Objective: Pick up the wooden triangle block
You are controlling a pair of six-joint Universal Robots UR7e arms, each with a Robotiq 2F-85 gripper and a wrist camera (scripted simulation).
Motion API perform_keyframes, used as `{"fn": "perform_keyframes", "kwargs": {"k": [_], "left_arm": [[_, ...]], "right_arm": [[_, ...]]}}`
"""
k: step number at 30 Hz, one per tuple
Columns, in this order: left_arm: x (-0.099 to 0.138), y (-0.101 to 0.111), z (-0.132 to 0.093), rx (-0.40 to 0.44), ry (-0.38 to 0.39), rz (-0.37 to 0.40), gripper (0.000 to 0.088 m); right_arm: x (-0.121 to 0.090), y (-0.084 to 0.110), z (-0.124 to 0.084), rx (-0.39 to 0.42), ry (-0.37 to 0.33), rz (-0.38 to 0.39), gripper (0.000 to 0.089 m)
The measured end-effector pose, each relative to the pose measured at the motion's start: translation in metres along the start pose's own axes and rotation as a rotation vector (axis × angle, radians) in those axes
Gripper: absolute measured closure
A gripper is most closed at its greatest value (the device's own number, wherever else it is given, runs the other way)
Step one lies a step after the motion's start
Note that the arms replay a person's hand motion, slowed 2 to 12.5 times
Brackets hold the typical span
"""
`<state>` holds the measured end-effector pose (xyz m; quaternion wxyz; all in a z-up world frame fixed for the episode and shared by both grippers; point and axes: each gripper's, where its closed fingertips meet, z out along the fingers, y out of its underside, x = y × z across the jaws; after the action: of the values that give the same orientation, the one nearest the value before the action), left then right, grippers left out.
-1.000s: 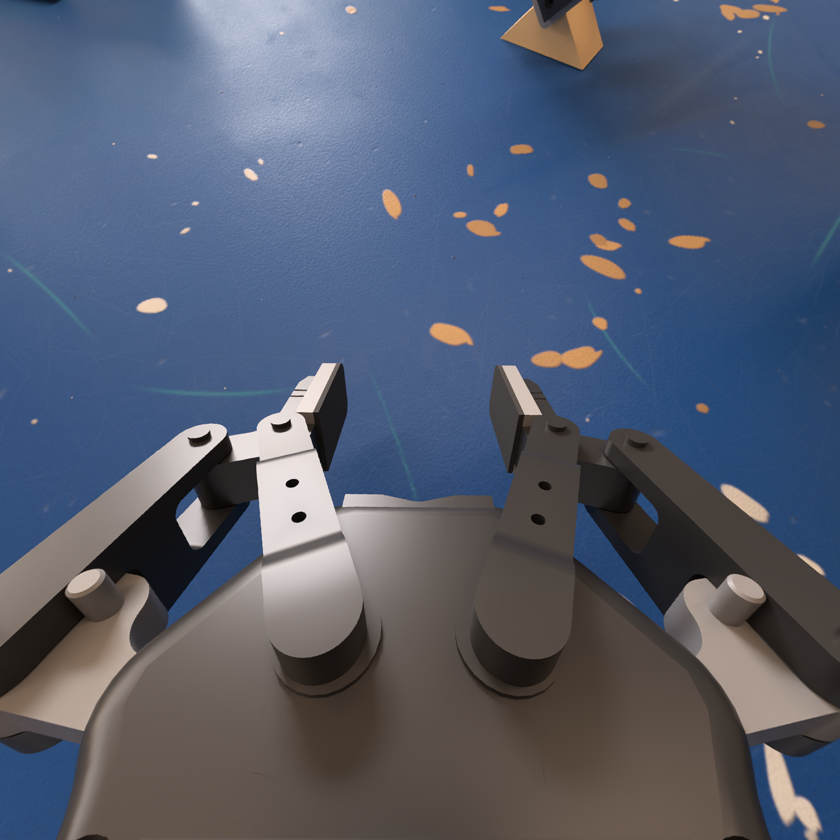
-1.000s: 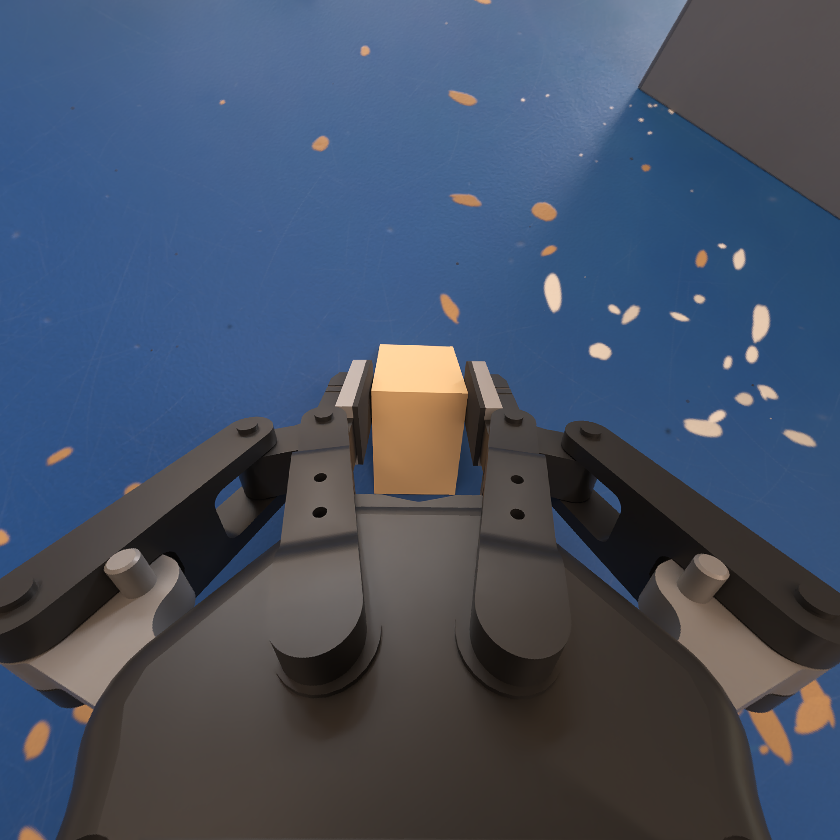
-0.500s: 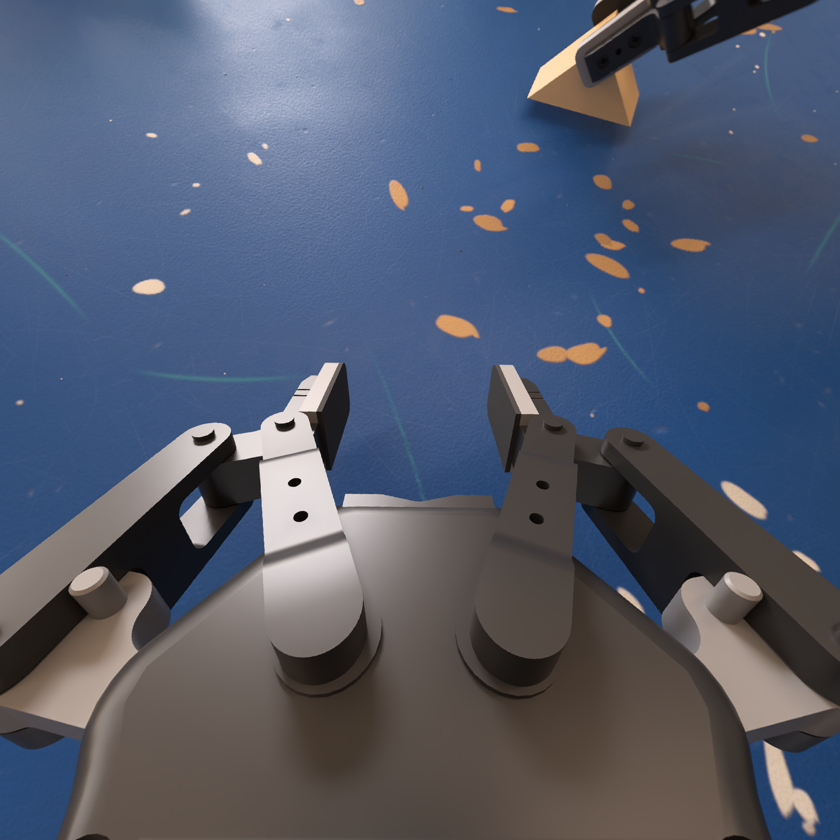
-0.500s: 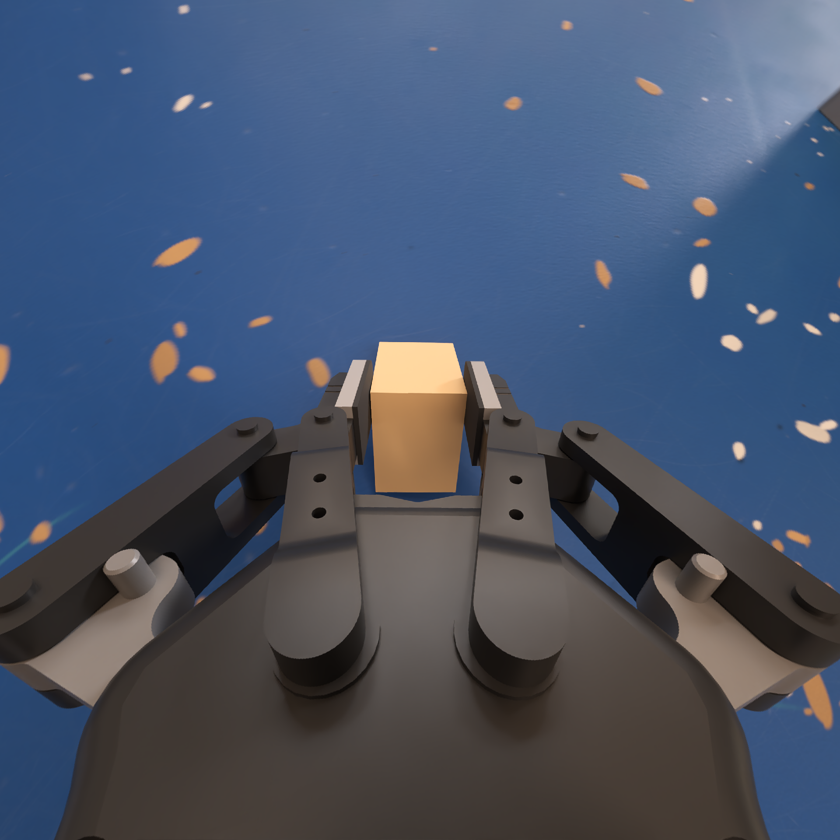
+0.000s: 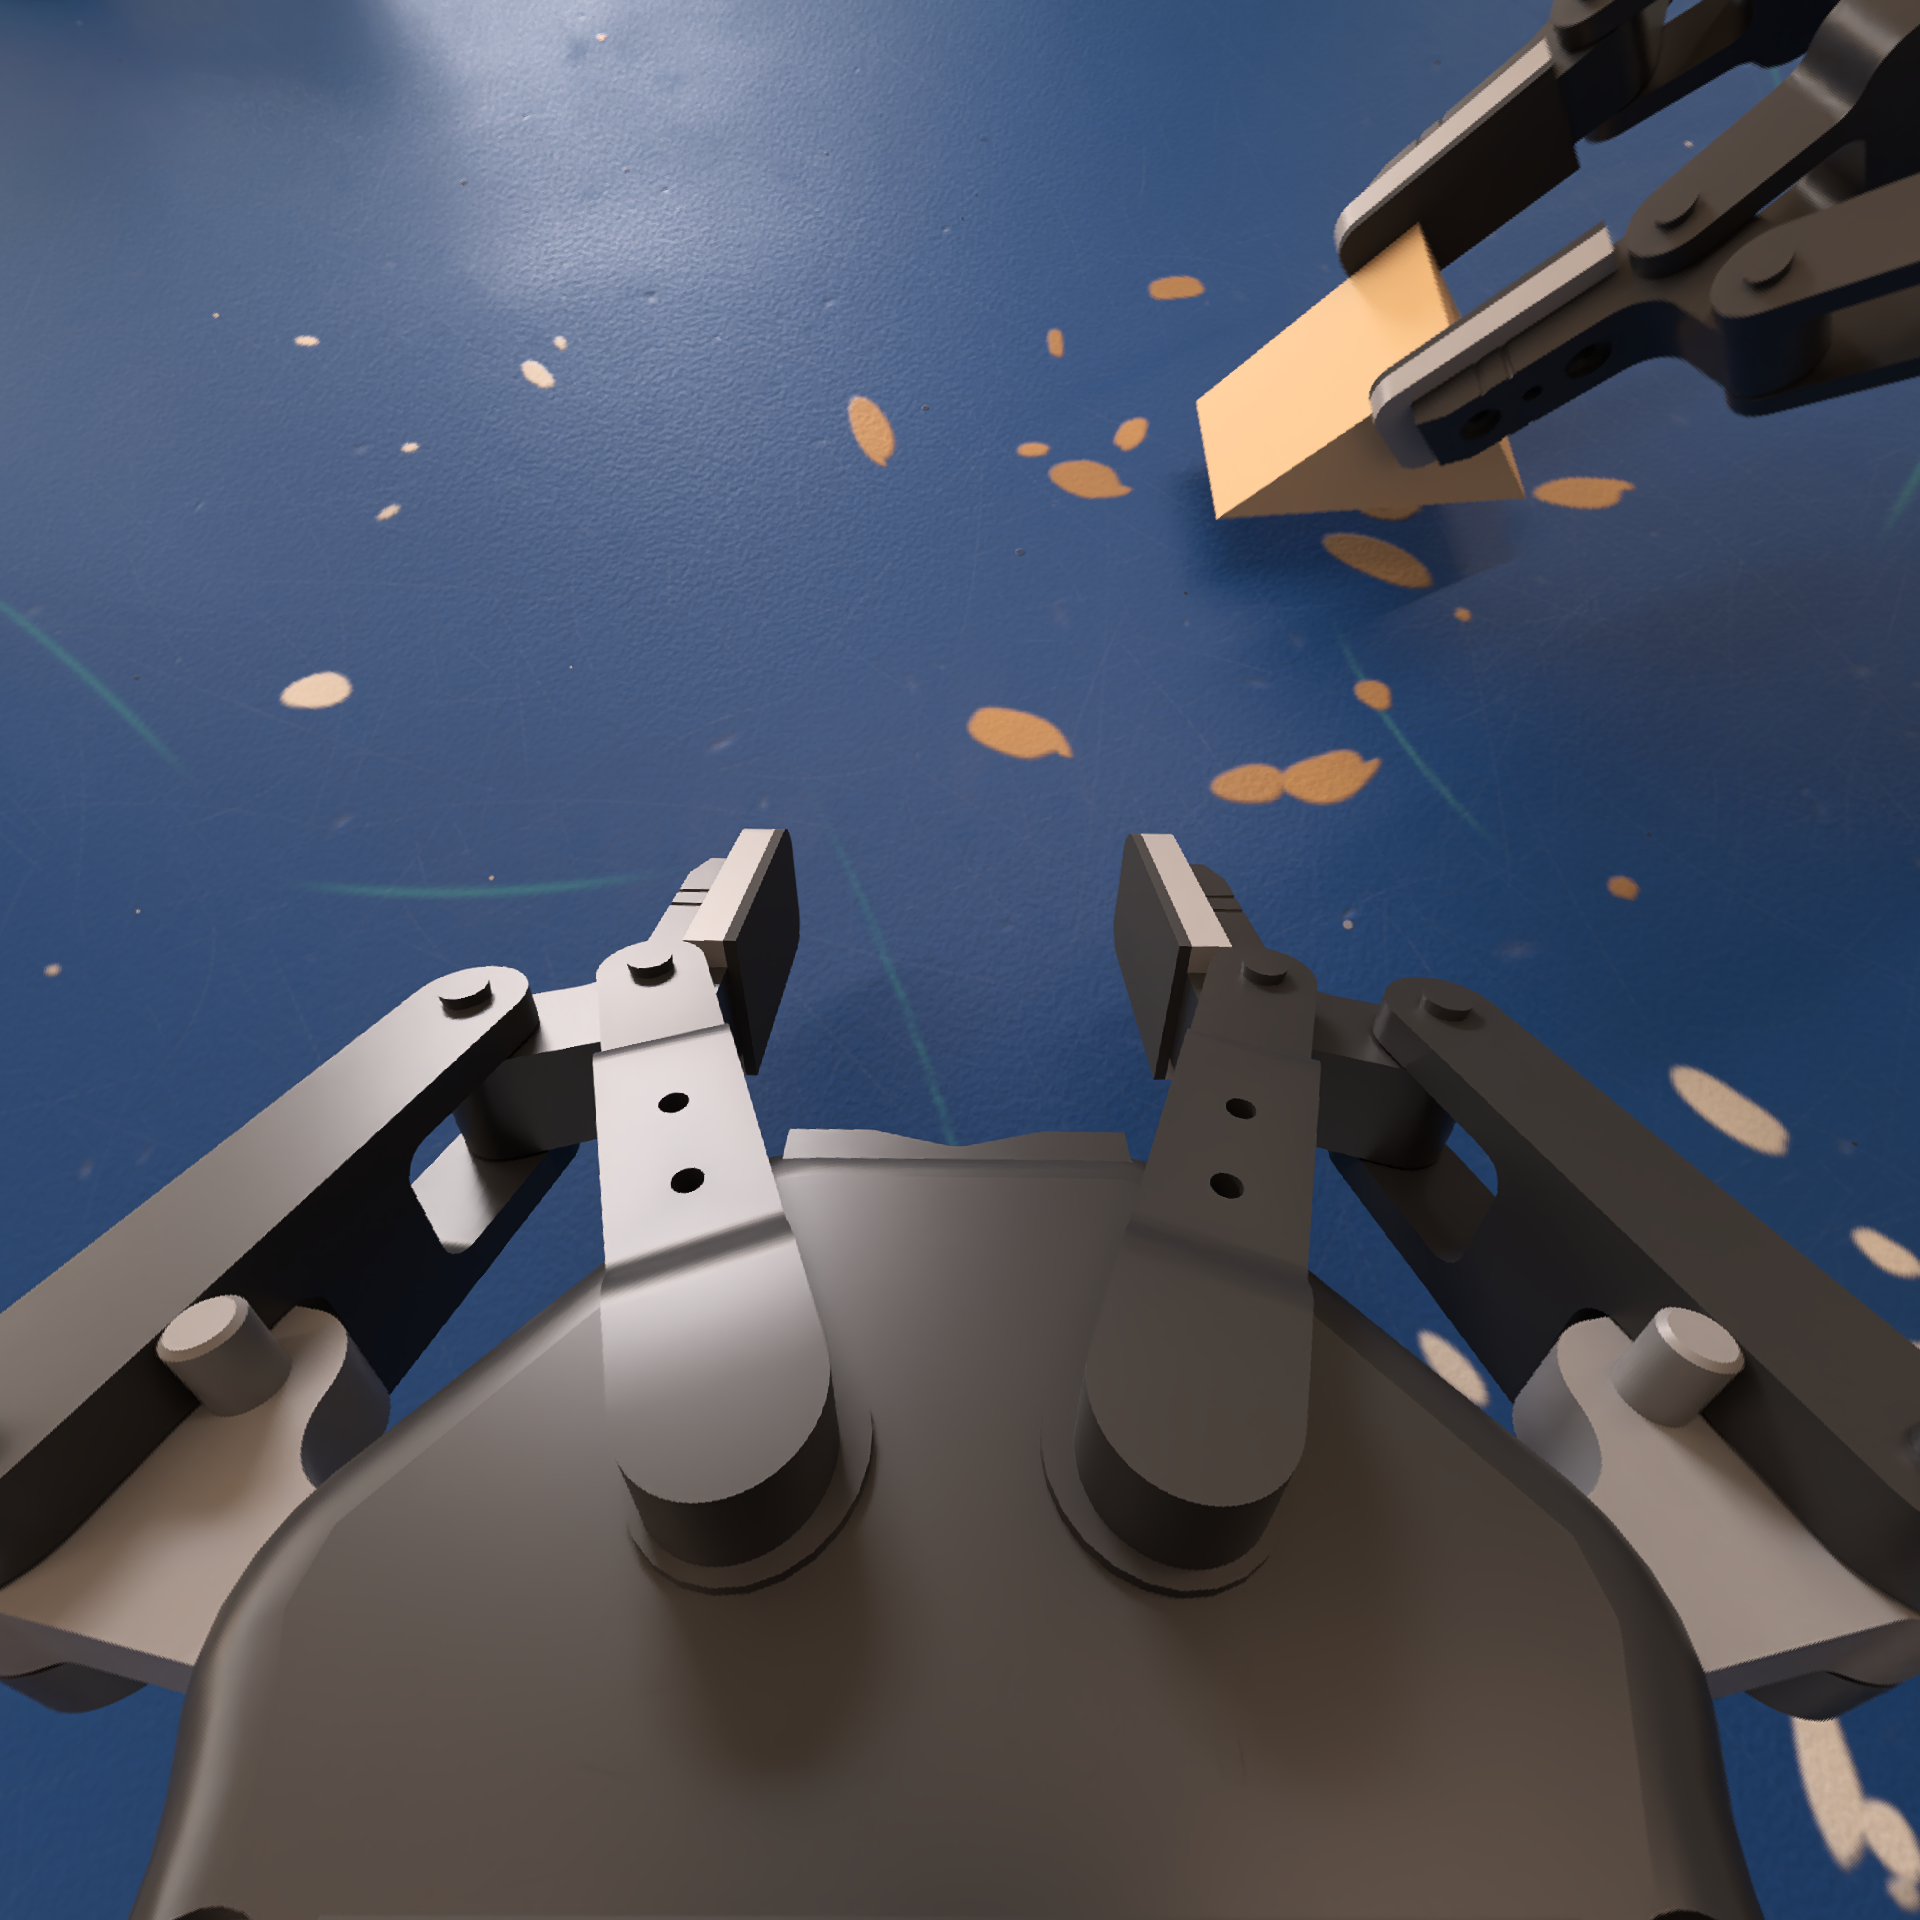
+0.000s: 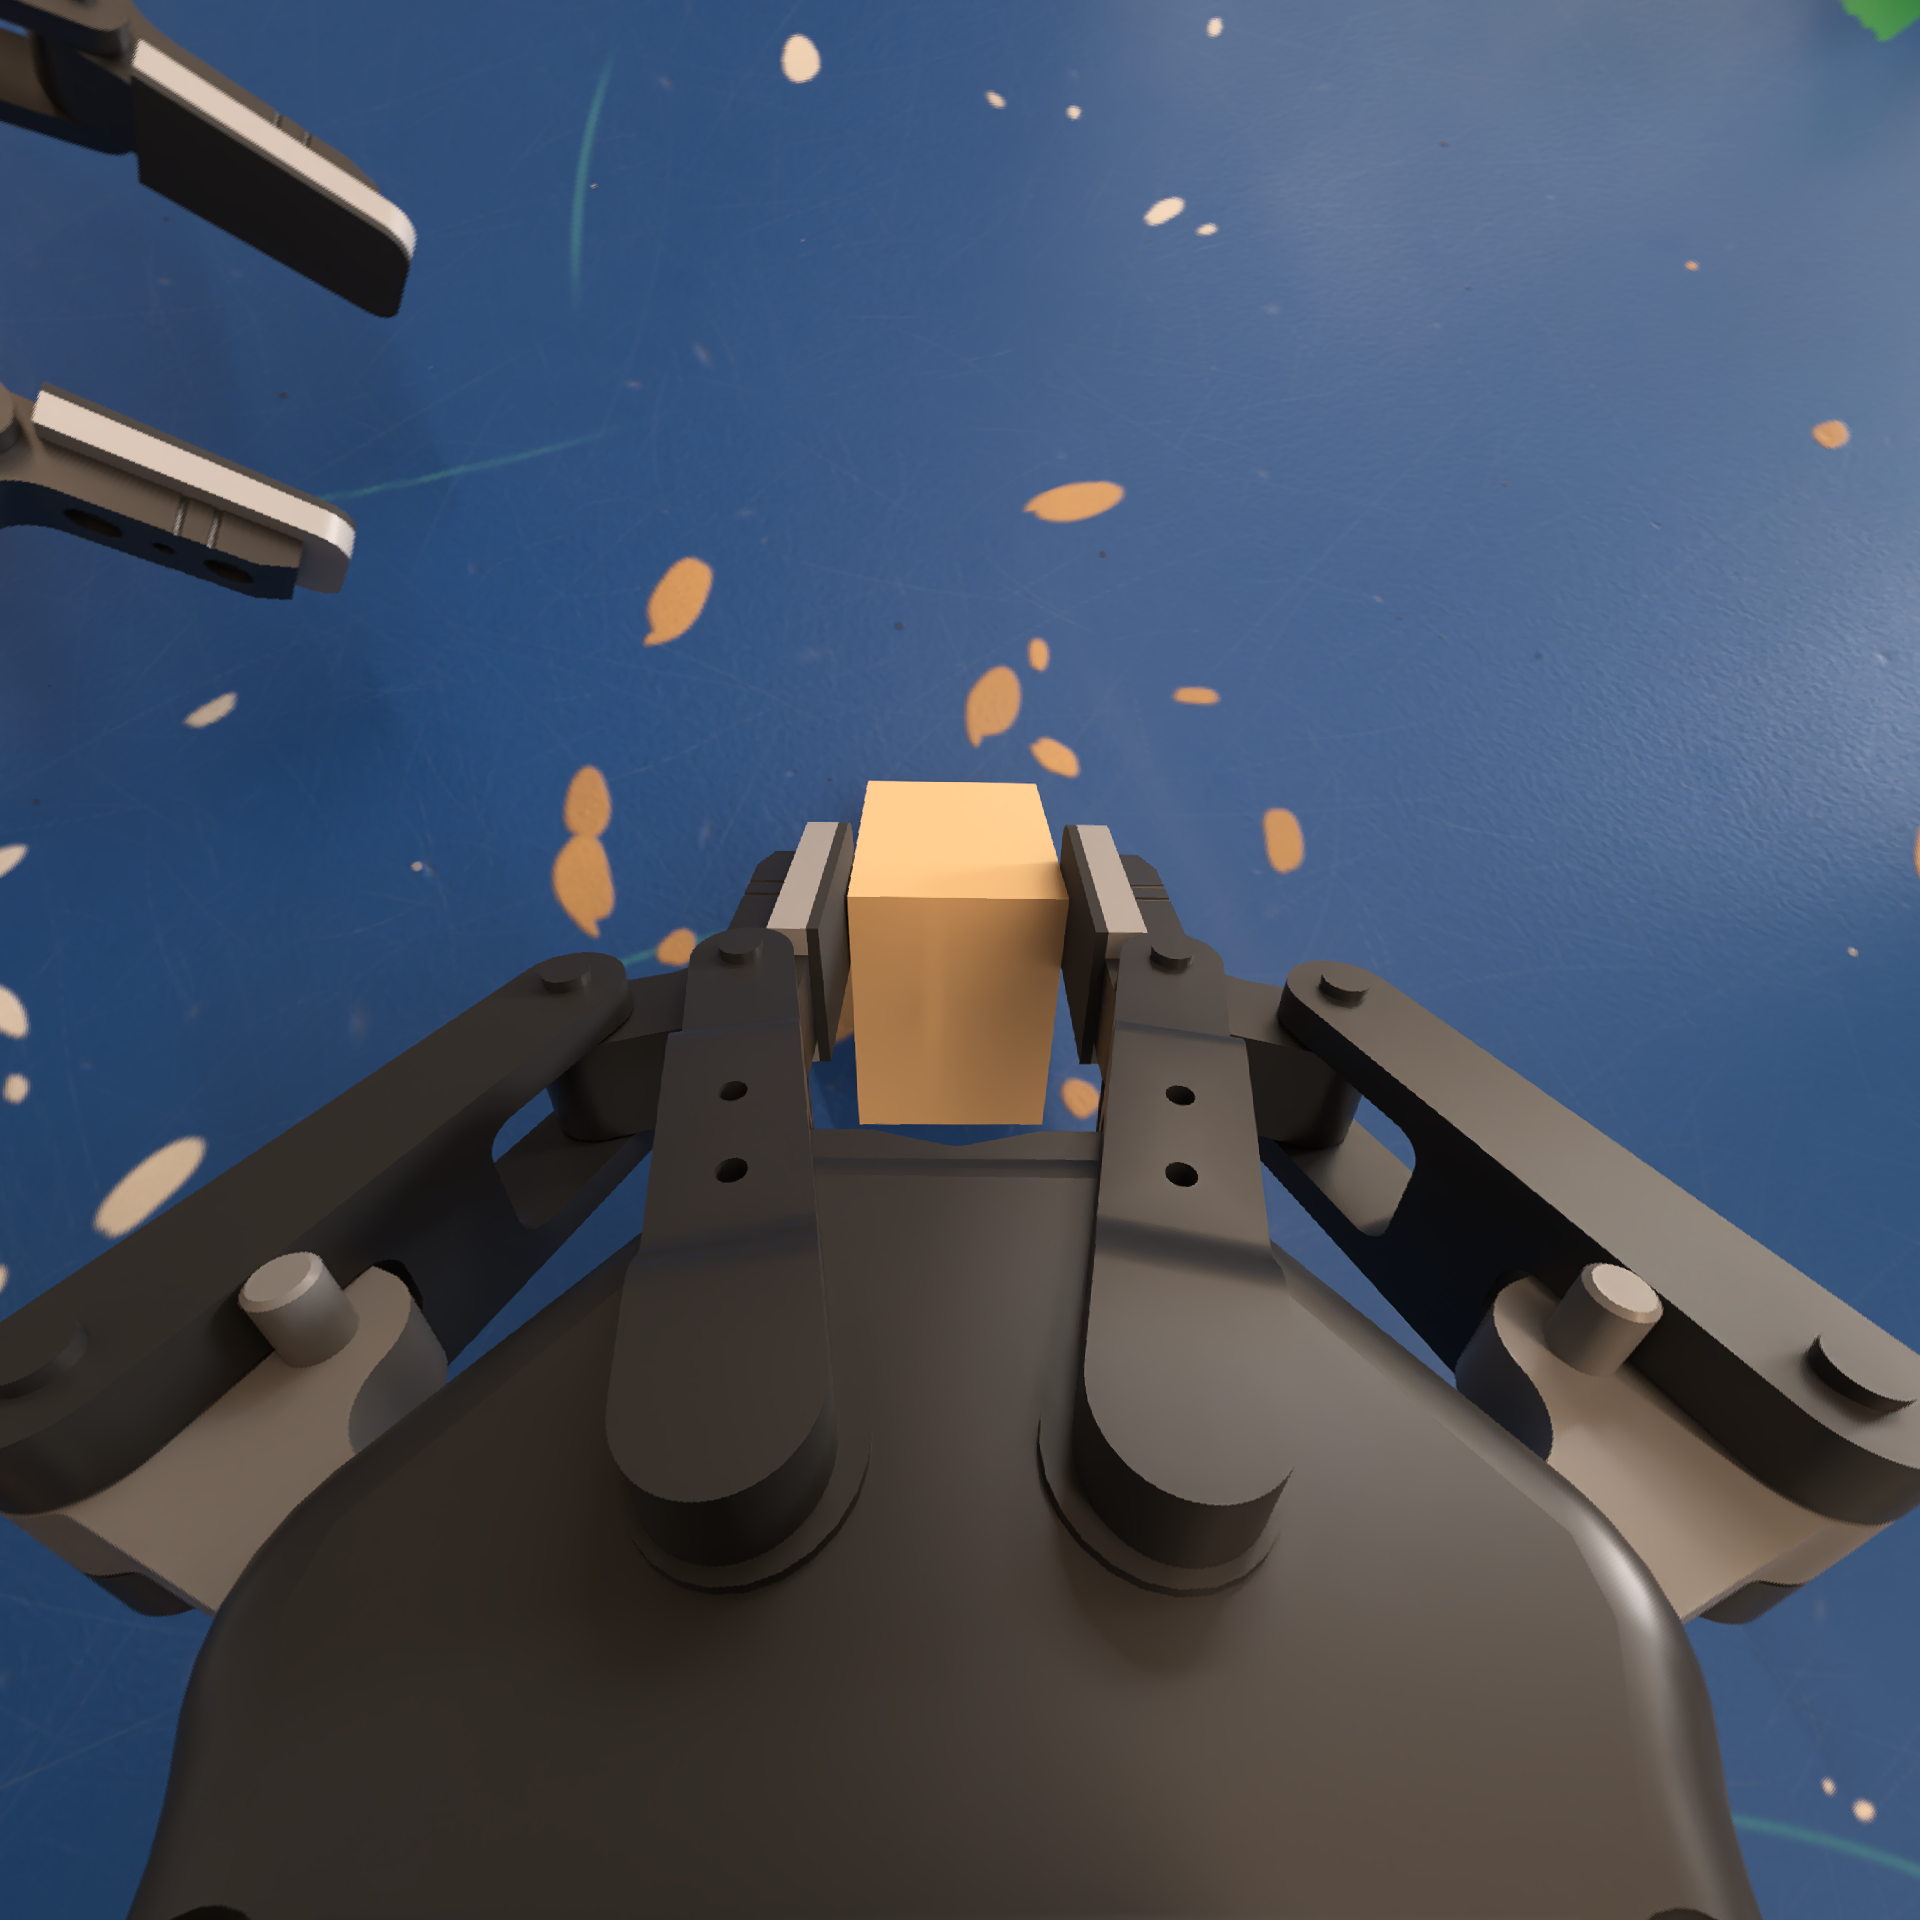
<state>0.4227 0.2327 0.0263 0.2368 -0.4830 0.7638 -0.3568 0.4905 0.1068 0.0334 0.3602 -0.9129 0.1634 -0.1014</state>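
Observation:
The wooden triangle block (image 6: 951, 956) is light tan and sits clamped between the pads of my right gripper (image 6: 951, 883), held above the blue surface. In the left wrist view the block (image 5: 1320, 405) hangs at the upper right in the right gripper (image 5: 1455, 343), its shadow on the surface below. My left gripper (image 5: 956, 914) is open and empty, over the blue surface. Its two fingers (image 6: 249, 239) also show at the upper left of the right wrist view, apart from the block.
The blue tabletop (image 5: 520, 520) is speckled with orange and cream paint flecks and thin green streaks. A small green thing (image 6: 1886, 16) shows at the top right corner of the right wrist view.
My right gripper has carried the block up off the surface and toward my left gripper, so it looms larger in the left wrist view. The left gripper has stayed open and nearly still.

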Motion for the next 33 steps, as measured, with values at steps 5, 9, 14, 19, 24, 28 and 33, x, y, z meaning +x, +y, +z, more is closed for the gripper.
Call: {"fn": "perform_keyframes", "kwargs": {"k": [5,9,14,19,24,28,33], "left_arm": [[0.003,-0.001,0.000,-0.001,-0.002,0.021,0.0331],[0.003,-0.001,-0.002,0.000,-0.013,0.027,0.0332],[0.003,-0.001,-0.005,0.002,-0.024,0.033,0.0332],[0.001,0.000,-0.008,0.004,-0.029,0.033,0.0333],[0.000,0.003,-0.009,-0.008,-0.028,0.036,0.0333],[-0.003,0.004,-0.010,-0.014,-0.037,0.038,0.0335],[-0.005,0.006,-0.011,-0.020,-0.039,0.039,0.0337]], "right_arm": [[-0.010,-0.001,0.008,-0.018,-0.032,-0.024,0.0539],[-0.015,0.000,0.014,-0.031,-0.049,-0.035,0.0539],[-0.019,-0.004,0.018,-0.024,-0.083,-0.039,0.0539],[-0.023,-0.008,0.021,-0.019,-0.117,-0.049,0.0540],[-0.025,-0.009,0.023,-0.025,-0.140,-0.069,0.0542],[-0.025,-0.011,0.025,-0.027,-0.147,-0.079,0.0543],[-0.025,-0.014,0.028,-0.028,-0.156,-0.083,0.0543]]}}
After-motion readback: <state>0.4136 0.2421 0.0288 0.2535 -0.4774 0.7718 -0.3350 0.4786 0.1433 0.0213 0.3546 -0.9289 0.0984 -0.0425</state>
